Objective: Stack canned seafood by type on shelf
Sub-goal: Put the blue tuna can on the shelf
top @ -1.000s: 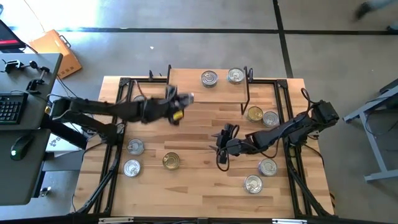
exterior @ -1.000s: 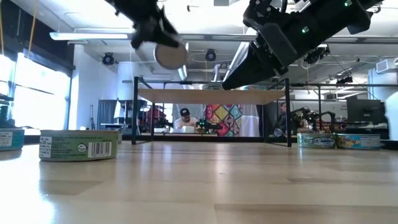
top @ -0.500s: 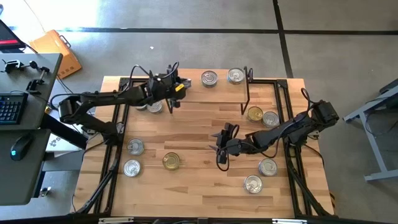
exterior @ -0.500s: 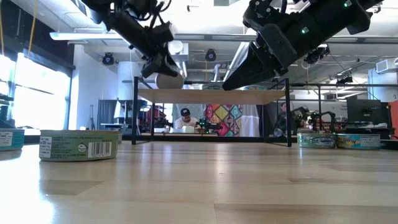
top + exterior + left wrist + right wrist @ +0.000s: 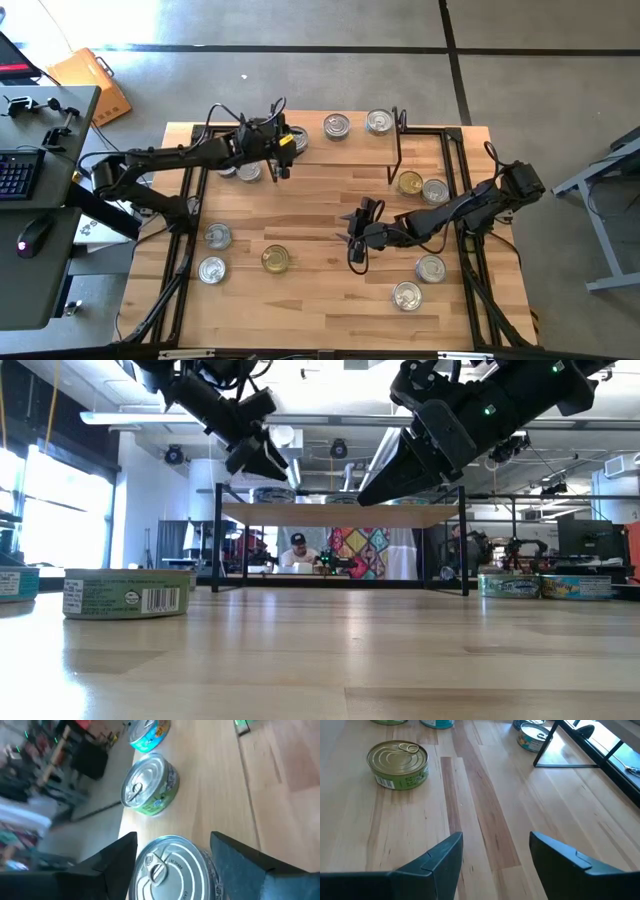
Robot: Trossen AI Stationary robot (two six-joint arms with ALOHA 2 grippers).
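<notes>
Writing: on the tin (image 5: 172,870) between my left fingers (image 5: 107,862) there is small embossed print on the lid, too small for me to read; the green-sided tin (image 5: 127,593) near the low camera carries a barcode and a round mark, its text unreadable.
Tins: round, flat, with pull-ring lids; most lids silver, 2 gold-lidded tins (image 5: 275,259) on the table, some with bluish or green side labels.
Shelf: light wood top on thin black legs (image 5: 345,150), standing at the table's far edge; 2 silver tins (image 5: 337,126) sit side by side on it, and a 3rd lies by its left end under my left gripper.
Left gripper (image 5: 278,150): over the shelf's left end, fingers spread wide on either side of a silver tin that rests on the wood, next to a green-labelled one (image 5: 149,785).
Right gripper (image 5: 356,232): hanging above the middle of the table, fingers apart, nothing between them.
Other tins: 5 at the table's left (image 5: 217,236), 2 just right of the shelf (image 5: 422,187), 2 at the near right (image 5: 430,267).
Surface: butcher-block wooden table (image 5: 310,300).
Room: grey floor, a desk with keyboard at left (image 5: 18,172); people sit at benches beyond the shelf (image 5: 294,550).
</notes>
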